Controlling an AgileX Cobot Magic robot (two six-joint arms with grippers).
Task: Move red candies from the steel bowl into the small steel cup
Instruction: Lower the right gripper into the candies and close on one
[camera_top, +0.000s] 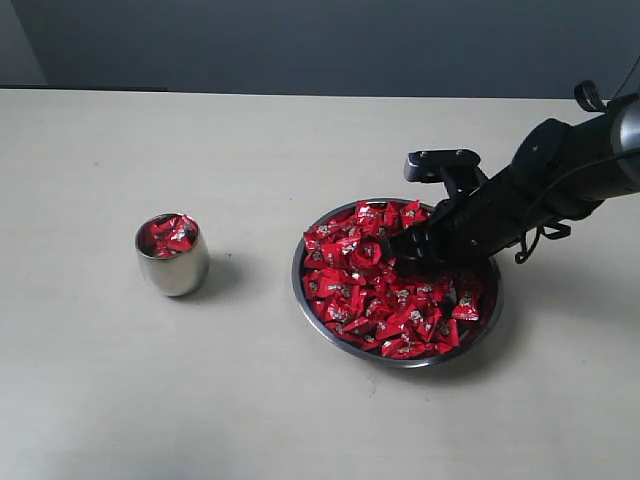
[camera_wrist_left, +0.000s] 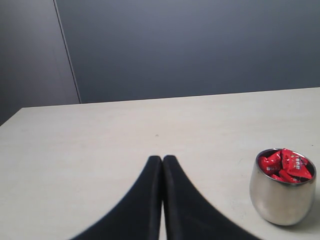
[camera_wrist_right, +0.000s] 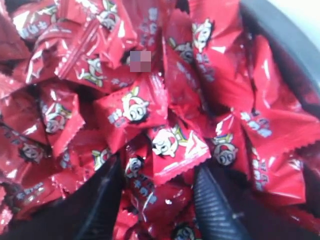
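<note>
The steel bowl (camera_top: 302, 285) at centre right is heaped with red candies (camera_top: 390, 305). My right gripper (camera_top: 387, 250) is pushed down into the pile near the bowl's middle. In the right wrist view it (camera_wrist_right: 159, 167) stands open, with its black fingers (camera_wrist_right: 102, 200) sunk among the wrappers and candies (camera_wrist_right: 172, 145) lying between them. The small steel cup (camera_top: 172, 265) stands upright to the left of the bowl, apart from it, with a few red candies (camera_top: 168, 235) inside. My left gripper (camera_wrist_left: 162, 159) is shut and empty, high over bare table, with the cup (camera_wrist_left: 282, 200) off to one side.
The beige table (camera_top: 250, 150) runs back to a dark grey wall (camera_top: 320, 40). The right arm's black body and cables (camera_top: 560, 170) reach over the bowl's far right rim. The bowl's wall (camera_wrist_right: 280, 35) shows beside the candies in the right wrist view.
</note>
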